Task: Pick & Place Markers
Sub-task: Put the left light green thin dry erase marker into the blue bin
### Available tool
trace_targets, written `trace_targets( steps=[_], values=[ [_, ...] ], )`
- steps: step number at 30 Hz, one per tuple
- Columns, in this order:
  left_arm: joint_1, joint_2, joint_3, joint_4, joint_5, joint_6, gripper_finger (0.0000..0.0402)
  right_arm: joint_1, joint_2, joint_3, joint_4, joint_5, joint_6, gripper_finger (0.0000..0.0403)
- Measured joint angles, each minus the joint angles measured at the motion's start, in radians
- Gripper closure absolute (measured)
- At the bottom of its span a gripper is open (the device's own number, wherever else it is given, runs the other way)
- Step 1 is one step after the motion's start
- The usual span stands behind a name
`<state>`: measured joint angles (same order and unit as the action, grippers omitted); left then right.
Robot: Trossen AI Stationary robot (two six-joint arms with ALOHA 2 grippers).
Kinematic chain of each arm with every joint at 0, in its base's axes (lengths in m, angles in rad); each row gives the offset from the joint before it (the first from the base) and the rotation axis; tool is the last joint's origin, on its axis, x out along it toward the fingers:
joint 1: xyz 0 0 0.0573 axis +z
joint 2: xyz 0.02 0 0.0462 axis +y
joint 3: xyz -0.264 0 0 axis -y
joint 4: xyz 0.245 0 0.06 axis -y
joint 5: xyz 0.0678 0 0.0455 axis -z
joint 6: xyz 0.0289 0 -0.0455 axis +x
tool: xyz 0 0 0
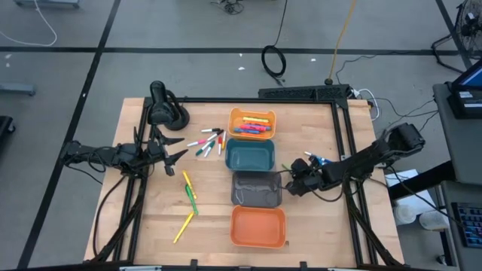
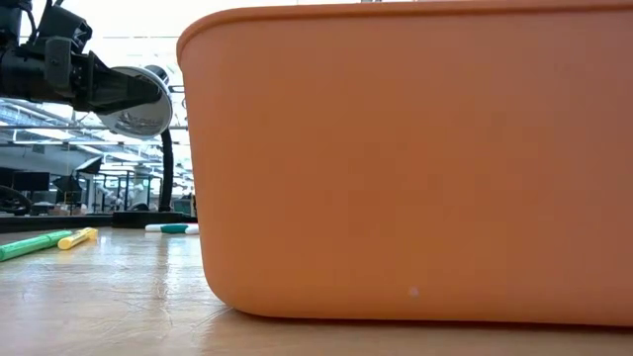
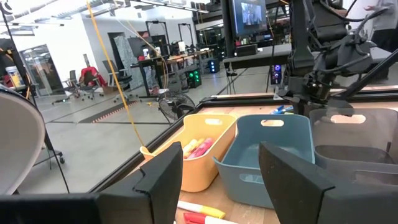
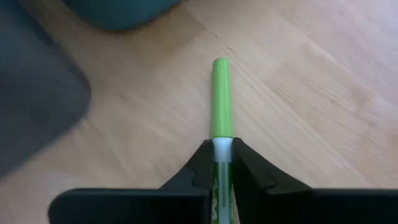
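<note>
Right wrist view: wooden table (image 4: 323, 93), grey bin (image 4: 37, 106) close by, right gripper (image 4: 219, 163) clamped on green marker (image 4: 221, 96) beside that bin, long axis in line with fingers, cap end pointing away from jaws. Left gripper (image 1: 175, 148) partly open, well apart from grey bin.

An orange bin (image 2: 415, 158) fills the low view, hiding the surface behind; in the right wrist view, a green marker's (image 4: 221, 99) rear vanishes between gripper fingers (image 4: 193, 177).
</note>
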<state>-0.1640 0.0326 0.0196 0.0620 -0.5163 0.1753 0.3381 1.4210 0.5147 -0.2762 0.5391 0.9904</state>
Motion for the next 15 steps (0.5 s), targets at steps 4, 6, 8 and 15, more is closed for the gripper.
trace_targets(
  steps=[4,6,8,15],
  values=[
    [0.0,0.0,0.0,0.0,0.0,0.0,0.0188,-0.018,-0.099,-0.005,-0.059,0.012,-0.043,0.0382],
    [0.0,0.0,0.0,0.0,0.0,0.0,0.0188,-0.033,-0.153,-0.004,-0.1,0.033,-0.045,0.0382],
    [0.0,0.0,0.0,0.0,0.0,0.0,0.0188,-0.041,-0.196,-0.004,-0.137,0.058,-0.052,0.0382],
    [0.0,0.0,0.0,0.0,0.0,0.0,0.0188,-0.082,-0.322,-0.003,-0.034,0.16,-0.266,0.0381]
  ],
)
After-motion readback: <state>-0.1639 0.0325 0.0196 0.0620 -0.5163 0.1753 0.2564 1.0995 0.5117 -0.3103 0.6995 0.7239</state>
